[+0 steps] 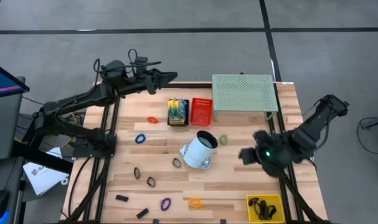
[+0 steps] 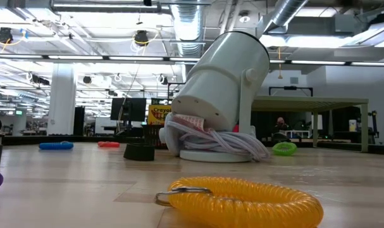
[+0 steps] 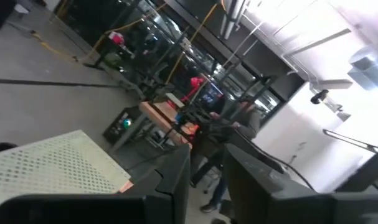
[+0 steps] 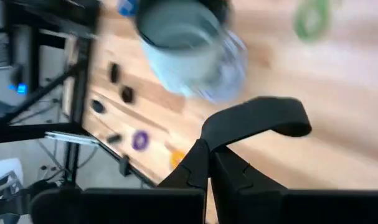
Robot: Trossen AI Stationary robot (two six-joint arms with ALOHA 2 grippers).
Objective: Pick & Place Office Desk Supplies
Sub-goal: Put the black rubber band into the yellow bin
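Observation:
The office desk supplies lie scattered on the wooden table (image 1: 238, 180): orange (image 1: 152, 119), blue (image 1: 140, 139), green (image 1: 223, 140) and purple (image 1: 165, 203) rings, a yellow coil (image 2: 242, 199), black binder clips (image 1: 151, 182) and a crayon box (image 1: 177, 112). My right gripper (image 4: 210, 158) hangs above the table's right part, right of the white lamp (image 1: 200, 150), shut on a black curved band (image 4: 257, 118). At the far edge, over the table's left corner, my left gripper (image 3: 207, 171) is raised and open, with nothing between its fingers. My right gripper pinches one end of the black band (image 4: 206, 135) between its two fingertips. The fingers slant downward toward the table. The band arches away beyond the tips and is lifted clear of the wood.
A green perforated tray (image 1: 241, 93) and a red basket (image 1: 201, 111) stand at the far side. A yellow bin (image 1: 264, 207) with black clips sits at the near right corner. The white lamp, cord wrapped at its base, lies tilted in the middle.

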